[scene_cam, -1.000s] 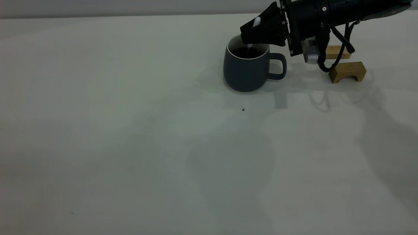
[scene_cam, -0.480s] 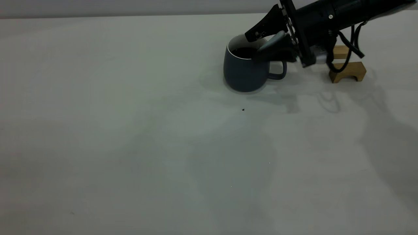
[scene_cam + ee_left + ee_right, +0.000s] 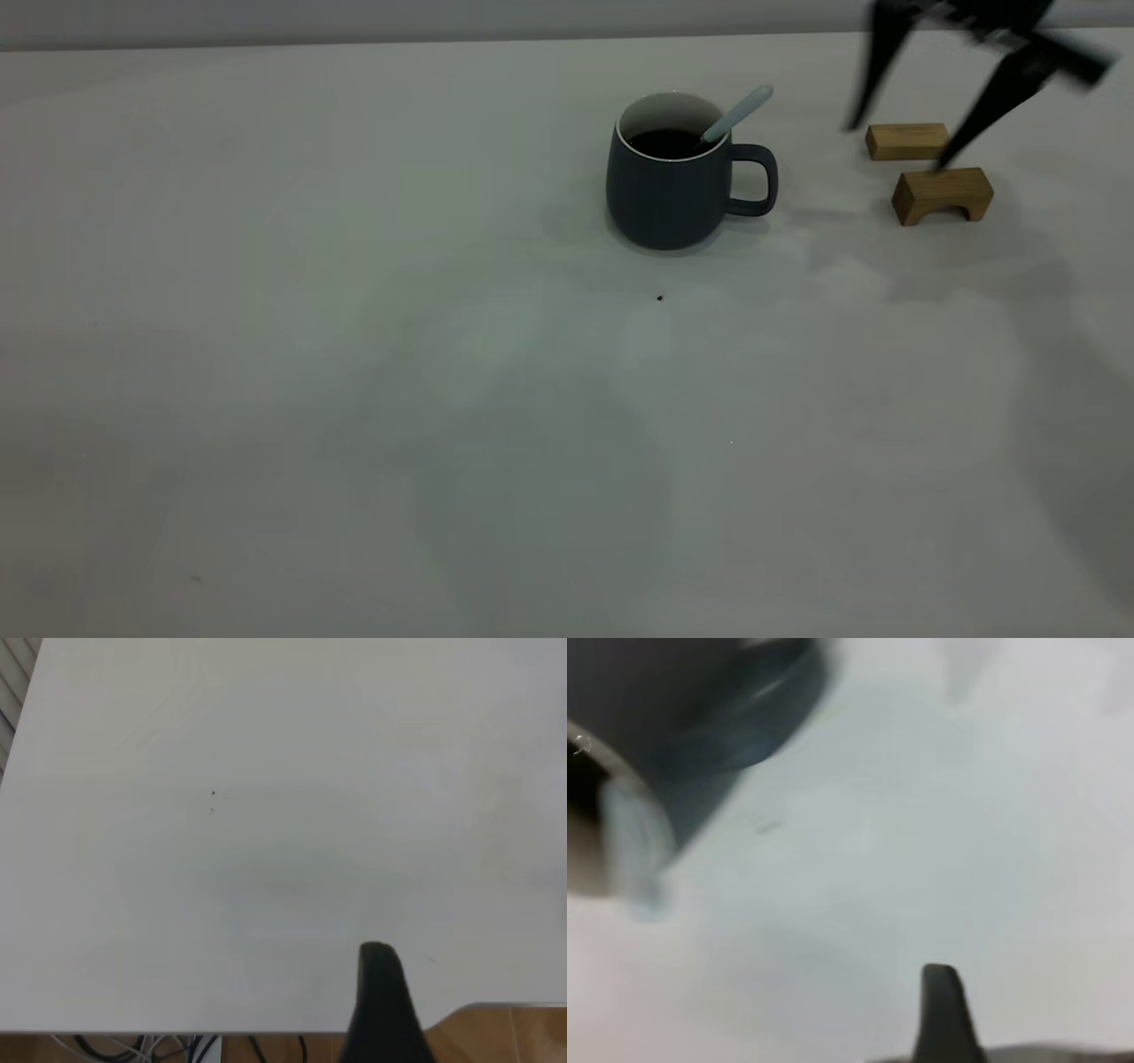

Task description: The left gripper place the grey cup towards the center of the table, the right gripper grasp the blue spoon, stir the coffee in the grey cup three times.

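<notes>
The grey cup (image 3: 666,197) stands upright right of the table's (image 3: 354,372) middle, handle to the right, with black coffee (image 3: 664,142) inside. The blue spoon (image 3: 741,110) leans in the cup, its pale handle sticking out over the rim toward the right, free of any gripper. My right gripper (image 3: 897,144) is raised at the far right, blurred, open and empty above the wooden blocks. In the right wrist view the cup (image 3: 700,691) and spoon handle (image 3: 633,842) lie off to one side of its finger (image 3: 943,1010). The left gripper is outside the exterior view; its wrist view shows one finger (image 3: 383,992) over bare table, holding nothing.
Two tan wooden blocks sit right of the cup, a flat one (image 3: 905,141) and an arched one (image 3: 942,195). A tiny dark speck (image 3: 660,298) lies in front of the cup. The left wrist view shows the table's edge (image 3: 266,1030) with cables beyond it.
The right gripper let go of the spoon, opened, and pulled back up and to the right. The spoon now rests in the cup, leaning on the rim. The cup has not moved.
</notes>
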Motion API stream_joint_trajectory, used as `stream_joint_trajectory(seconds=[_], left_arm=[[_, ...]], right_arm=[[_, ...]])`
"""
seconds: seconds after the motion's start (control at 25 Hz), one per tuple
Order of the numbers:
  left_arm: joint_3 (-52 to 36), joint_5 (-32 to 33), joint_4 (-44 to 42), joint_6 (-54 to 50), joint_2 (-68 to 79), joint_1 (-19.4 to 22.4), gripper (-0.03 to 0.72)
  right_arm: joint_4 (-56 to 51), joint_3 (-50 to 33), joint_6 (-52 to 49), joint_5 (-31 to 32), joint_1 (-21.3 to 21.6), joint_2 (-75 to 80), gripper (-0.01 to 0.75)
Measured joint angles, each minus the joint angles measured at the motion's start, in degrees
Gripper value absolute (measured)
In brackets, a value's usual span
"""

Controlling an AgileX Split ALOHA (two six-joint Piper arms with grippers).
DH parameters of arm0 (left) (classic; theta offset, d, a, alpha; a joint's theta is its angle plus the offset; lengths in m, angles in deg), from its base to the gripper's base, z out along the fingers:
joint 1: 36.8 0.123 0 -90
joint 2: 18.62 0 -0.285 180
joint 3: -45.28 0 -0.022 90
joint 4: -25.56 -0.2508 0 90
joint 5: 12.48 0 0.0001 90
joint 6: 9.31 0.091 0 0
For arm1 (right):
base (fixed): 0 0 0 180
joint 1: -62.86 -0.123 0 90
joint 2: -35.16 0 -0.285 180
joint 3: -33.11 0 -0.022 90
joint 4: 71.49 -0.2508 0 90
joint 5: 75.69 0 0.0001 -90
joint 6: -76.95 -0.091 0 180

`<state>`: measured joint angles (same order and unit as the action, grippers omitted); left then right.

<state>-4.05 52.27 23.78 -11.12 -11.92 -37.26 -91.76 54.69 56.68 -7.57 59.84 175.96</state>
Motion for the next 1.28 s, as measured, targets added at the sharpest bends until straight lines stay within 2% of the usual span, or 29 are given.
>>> stream_joint_trajectory(seconds=[0.2, 0.44, 0.56, 0.72, 0.88, 1.08, 1.28], left_arm=[[0.0, 0.0, 0.0, 0.0, 0.0, 0.0, 0.585], [0.0, 0.0, 0.0, 0.0, 0.0, 0.0, 0.585], [0.0, 0.0, 0.0, 0.0, 0.0, 0.0, 0.585], [0.0, 0.0, 0.0, 0.0, 0.0, 0.0, 0.585], [0.0, 0.0, 0.0, 0.0, 0.0, 0.0, 0.585], [0.0, 0.0, 0.0, 0.0, 0.0, 0.0, 0.585], [0.0, 0.0, 0.0, 0.0, 0.0, 0.0, 0.585]], right_arm=[[15.0, -0.1, 0.1, 0.6, 0.0, -9.2, 0.397], [23.7, -0.7, 0.5, 1.4, 0.0, -19.9, 0.232], [27.5, -3.9, 3.9, 1.5, -0.3, -26.7, 0.184], [27.7, -12.9, 14.0, 1.7, -0.4, -37.6, 0.169], [23.9, -24.6, 19.8, -1.8, -0.4, -48.0, 0.169], [21.3, -37.7, 22.4, -3.1, -0.5, -60.0, 0.173], [21.2, -45.5, 22.5, -3.5, -0.5, -68.9, 0.178]])
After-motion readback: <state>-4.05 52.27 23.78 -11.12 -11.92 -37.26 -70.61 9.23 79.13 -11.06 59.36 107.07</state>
